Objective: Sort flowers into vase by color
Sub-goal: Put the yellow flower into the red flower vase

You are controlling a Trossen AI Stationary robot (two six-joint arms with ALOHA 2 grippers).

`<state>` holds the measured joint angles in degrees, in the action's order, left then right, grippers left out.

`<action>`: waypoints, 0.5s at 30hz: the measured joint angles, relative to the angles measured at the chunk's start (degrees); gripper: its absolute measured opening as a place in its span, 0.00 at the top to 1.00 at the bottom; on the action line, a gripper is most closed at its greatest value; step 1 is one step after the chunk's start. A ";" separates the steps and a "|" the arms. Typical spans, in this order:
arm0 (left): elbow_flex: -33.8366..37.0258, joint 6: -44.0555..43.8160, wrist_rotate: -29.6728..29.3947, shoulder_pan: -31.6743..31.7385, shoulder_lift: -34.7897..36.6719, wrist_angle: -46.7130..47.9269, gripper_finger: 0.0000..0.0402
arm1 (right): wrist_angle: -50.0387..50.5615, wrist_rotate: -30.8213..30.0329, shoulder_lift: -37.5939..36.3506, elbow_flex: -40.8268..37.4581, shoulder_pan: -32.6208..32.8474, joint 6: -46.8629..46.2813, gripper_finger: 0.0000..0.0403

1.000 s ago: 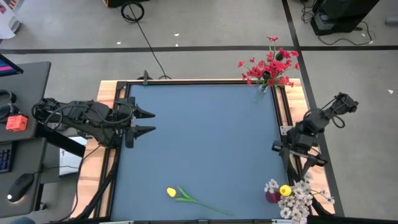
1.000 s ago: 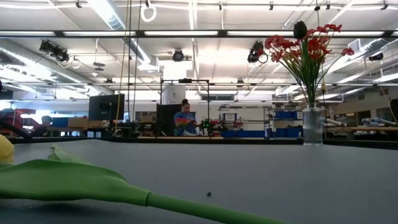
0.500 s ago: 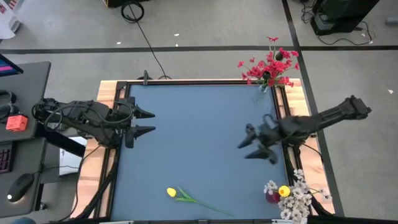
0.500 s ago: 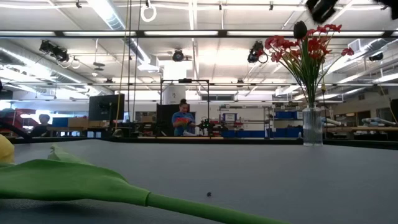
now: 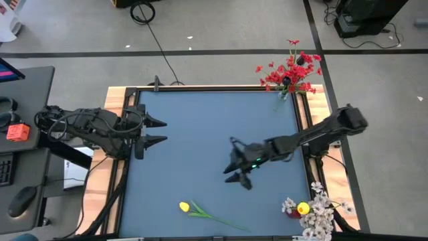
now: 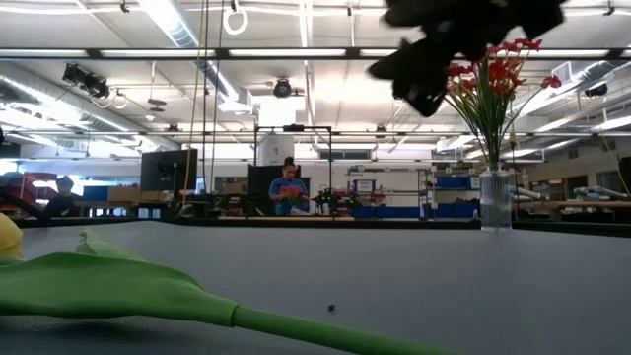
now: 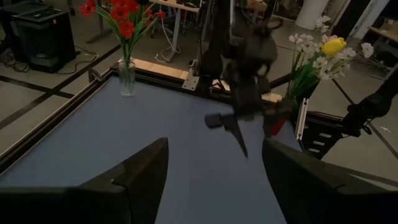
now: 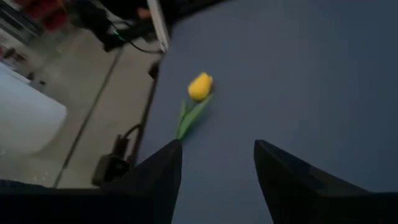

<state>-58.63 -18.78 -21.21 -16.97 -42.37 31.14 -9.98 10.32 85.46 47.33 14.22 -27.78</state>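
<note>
— Since a second ago, what has moved?

— Only the right arm. It was folded at the table's right edge; now it reaches out over the middle of the blue table (image 5: pixel 200 127), with the right gripper (image 5: pixel 235 163) above the mat and its two fingers spread apart, nothing between them. The left gripper (image 5: pixel 157 131) has stayed at the left edge, fingers parted and empty.

— How is the right arm posed?

— Stretched low and long from its base towards the near-left, wrist angled down. Its wrist view looks past the dark fingers (image 8: pixel 155 180) at the yellow tulip (image 8: pixel 199 86).

— Where is that tulip?

— Lying flat near the table's front edge, head to the left, green stem trailing right (image 5: pixel 184 207). It is apart from the gripper.

— And the other flowers?

— Red flowers (image 5: pixel 289 70) stand in a clear glass vase (image 6: pixel 494 200) at the far right corner. Whitish blossoms with one yellow tulip (image 5: pixel 306 208) stand in a vase at the near right corner.

— Any writing to read?

— None legible.
</note>
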 joint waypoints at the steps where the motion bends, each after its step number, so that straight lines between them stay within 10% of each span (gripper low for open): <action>1: -0.02 0.00 0.00 0.00 0.00 -0.02 0.34 | 1.31 -0.01 2.34 2.11 0.16 -0.58 0.49; 15: -0.02 0.00 0.00 0.01 0.00 0.00 0.34 | 20.30 -2.96 31.17 33.05 6.09 -14.03 0.50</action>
<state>-58.65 -18.79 -21.21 -16.96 -42.36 31.14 10.33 7.36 116.63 80.38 20.31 -41.81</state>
